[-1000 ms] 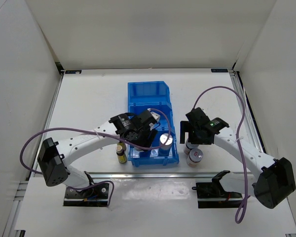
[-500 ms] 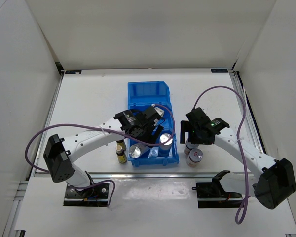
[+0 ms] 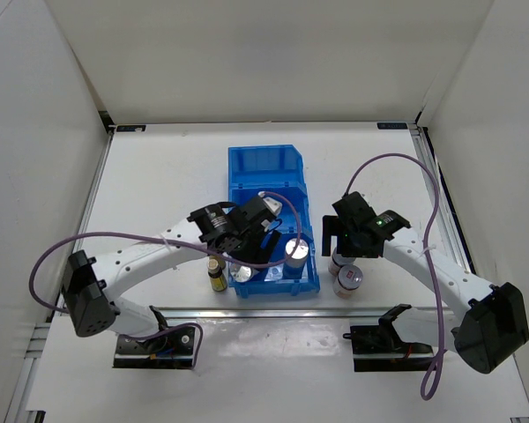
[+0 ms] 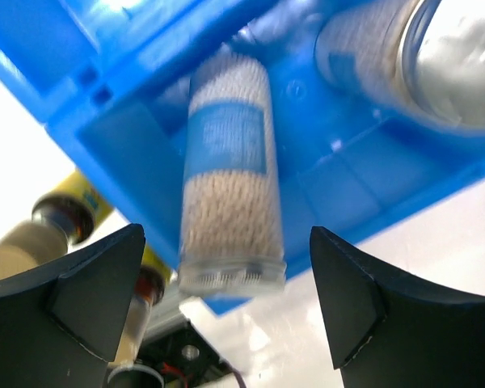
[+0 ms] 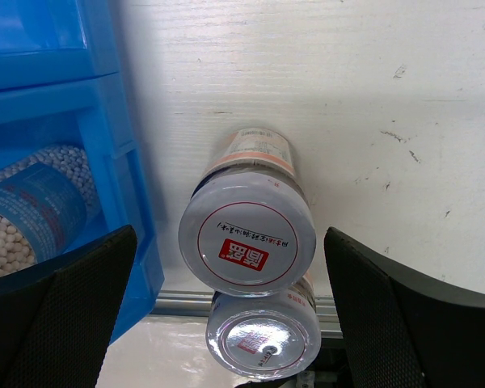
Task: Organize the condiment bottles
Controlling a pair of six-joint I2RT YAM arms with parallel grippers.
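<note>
Both jaws gape wide; only the right wrist view resolves red print on jars point(image 5: 246, 234).

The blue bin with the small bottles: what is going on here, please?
Two robot arms are sorting condiment bottles. The left gripper is open around a silver-topped cylinder at the near end of the blue bin, not touching it. A second cylinder is also in the bin. The right gripper hangs open above two white jars on the table right of the bin. Two amber bottles are on the table to the left of the bin.
</note>
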